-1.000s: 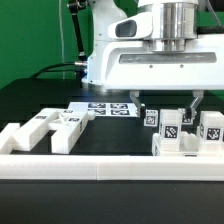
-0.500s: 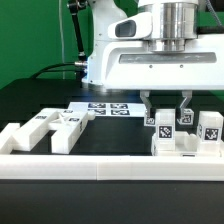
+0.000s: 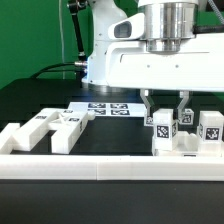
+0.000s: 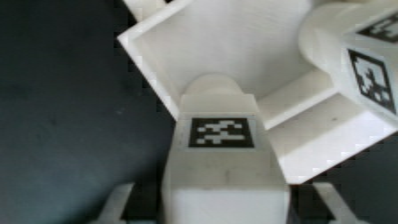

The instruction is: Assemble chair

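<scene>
I have the two-finger gripper [image 3: 166, 112] clenched on a white plastic bar with a black-and-white square tag [image 3: 165, 126] [image 4: 221, 150], with one finger against each side. The bar sits among the white blocky chair parts [image 3: 190, 146] at the exterior view's right, just behind the long plain white rail [image 3: 90, 166]. More loose white tagged pieces [image 3: 45, 128] lie well apart at the left.

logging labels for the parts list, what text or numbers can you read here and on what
No words, numbers or brands can be read.
On the chair parts: black-and-white square tags, patterns only, no text.
On the marker board: the same kind of tags, too small to make out.
</scene>
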Controlling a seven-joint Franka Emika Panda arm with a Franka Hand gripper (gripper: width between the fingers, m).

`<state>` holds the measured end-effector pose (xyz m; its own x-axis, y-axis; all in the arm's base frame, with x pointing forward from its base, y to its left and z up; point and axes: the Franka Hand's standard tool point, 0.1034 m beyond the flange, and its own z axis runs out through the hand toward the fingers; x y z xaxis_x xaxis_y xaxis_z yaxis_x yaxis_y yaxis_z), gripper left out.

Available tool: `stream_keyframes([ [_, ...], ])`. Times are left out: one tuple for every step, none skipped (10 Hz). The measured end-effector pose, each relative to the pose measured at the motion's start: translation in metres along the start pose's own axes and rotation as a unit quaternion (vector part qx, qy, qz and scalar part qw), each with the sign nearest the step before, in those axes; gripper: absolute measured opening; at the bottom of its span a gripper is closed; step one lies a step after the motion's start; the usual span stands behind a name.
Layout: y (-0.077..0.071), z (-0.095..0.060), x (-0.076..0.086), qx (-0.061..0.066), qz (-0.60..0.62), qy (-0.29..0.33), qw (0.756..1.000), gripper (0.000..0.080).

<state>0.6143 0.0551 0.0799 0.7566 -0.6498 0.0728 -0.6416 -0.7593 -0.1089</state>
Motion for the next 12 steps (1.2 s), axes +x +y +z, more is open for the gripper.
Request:
stream_keyframes([
  [-0.003,0.0002,-0.0038,-0.001,0.064,0.0,0.998,0.029],
  [-0.0052,0.0002,-0.0064,-0.001,0.123,0.001,0.992,0.029],
  [-0.0061,0.0001,-0.0074,-0.001,0.182,0.004,0.983,0.029],
  [-0.006,0.0003,-0.0074,-0.002,0.232,0.005,0.973,0.029],
  [-0.0057,0.0004,-0.0067,0.0,0.275,0.004,0.961,0.029],
  [-0.0054,0.0008,-0.0062,0.002,0.307,0.001,0.952,0.029],
  [-0.0054,0.0009,-0.0056,0.003,0.351,0.0,0.936,0.029],
  [-0.0055,0.0008,-0.0054,0.004,0.385,-0.002,0.923,0.029],
  [-0.0055,0.0008,-0.0056,0.003,0.417,-0.003,0.909,0.029],
  [-0.0057,0.001,-0.0064,0.002,0.464,-0.004,0.886,0.029],
  [-0.0054,0.0015,-0.0064,0.001,0.492,-0.005,0.871,0.029],
  [-0.0061,0.0017,-0.0062,0.002,0.509,-0.005,0.861,0.029],
])
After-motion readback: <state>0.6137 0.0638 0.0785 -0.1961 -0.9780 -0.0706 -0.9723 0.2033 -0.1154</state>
